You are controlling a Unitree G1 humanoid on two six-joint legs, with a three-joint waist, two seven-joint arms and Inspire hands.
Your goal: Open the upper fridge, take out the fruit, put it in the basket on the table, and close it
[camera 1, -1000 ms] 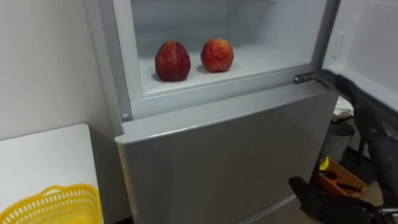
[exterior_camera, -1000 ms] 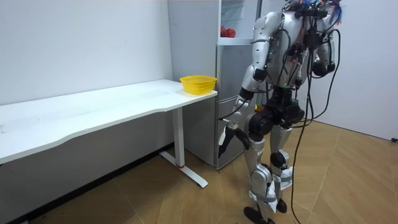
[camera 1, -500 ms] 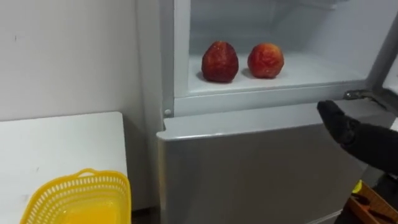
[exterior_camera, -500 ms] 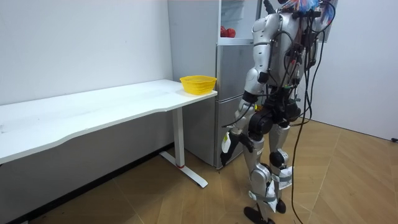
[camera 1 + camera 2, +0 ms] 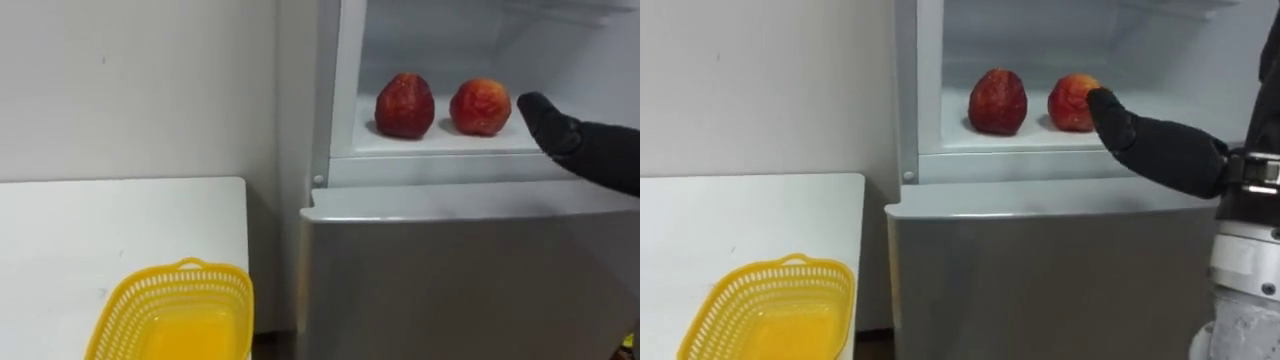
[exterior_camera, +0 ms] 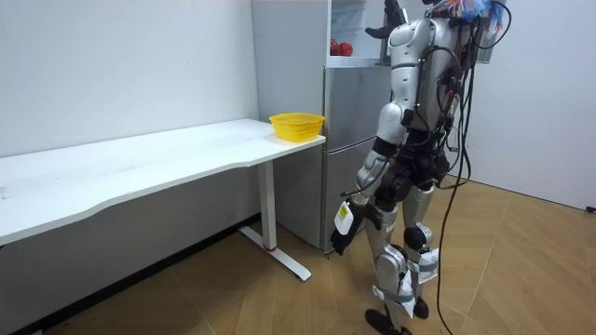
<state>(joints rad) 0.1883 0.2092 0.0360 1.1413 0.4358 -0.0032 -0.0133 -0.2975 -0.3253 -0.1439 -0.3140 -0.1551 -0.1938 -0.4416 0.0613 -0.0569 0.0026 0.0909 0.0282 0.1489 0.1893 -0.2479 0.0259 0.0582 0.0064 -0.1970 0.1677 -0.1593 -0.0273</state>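
Lifted up from below, right robot hand (image 5: 1155, 148) points straight-fingered near right red fruit (image 5: 1068, 103).

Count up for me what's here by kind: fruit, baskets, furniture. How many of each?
Red apples: 2
Yellow basket: 1
White table: 1
Fridge: 1
Total: 5

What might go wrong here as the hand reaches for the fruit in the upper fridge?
The right hand, fingers straight up, points its thumb in from the side close beside the right fruit; it may nudge it into the left fruit instead of gripping it. Both fruits lie near the front of the shelf, so a knocked one might roll out.
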